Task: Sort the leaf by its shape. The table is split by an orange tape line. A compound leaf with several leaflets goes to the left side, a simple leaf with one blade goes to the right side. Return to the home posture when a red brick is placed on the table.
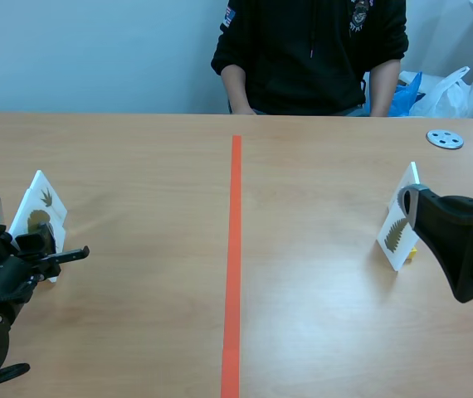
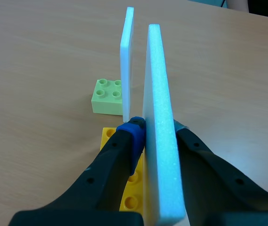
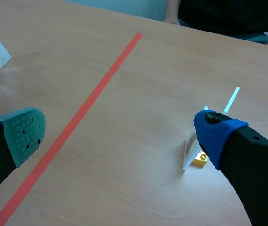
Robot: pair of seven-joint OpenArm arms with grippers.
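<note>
In the left wrist view my left gripper is shut on the near white foam card, seen edge-on above a yellow brick. Just ahead a second card stands by a green brick. In the scene view both leaf cards stand at the far left, with the left gripper at them. Right of the orange tape line, a card with a feathery compound leaf stands on a yellow brick. My right gripper is open, and that card stands ahead of it, near the blue pad.
A person sits across the table, forearms at the far edge. A grey disc lies at the far right. White and blue bags are behind it. A thin white strip lies beyond the right-hand card.
</note>
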